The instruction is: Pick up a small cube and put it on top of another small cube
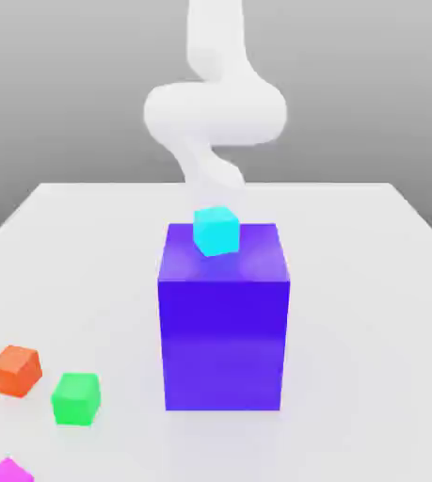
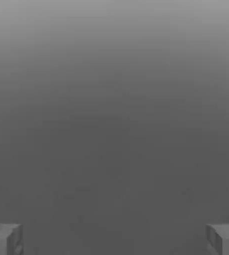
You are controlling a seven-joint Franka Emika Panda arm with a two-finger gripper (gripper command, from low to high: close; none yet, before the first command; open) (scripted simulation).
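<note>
The exterior view shows a cyan cube [image 1: 216, 231] atop a tall blue block [image 1: 224, 320]; the hand view shows the claw [image 2: 114, 239] spread wide, empty.

four small cubes [image 1: 216, 232], one large purple block [image 1: 223, 320]

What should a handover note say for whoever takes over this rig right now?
Gripper: jaws wide open, nothing between them.
Things: cyan cube sits on top of the tall blue block, near its back edge. Orange cube and green cube lie apart on the white table at the exterior view's left; a magenta cube lies at the bottom edge.
Done: no small cube is stacked on another.
Left: pick one small cube, place it on another.
</note>
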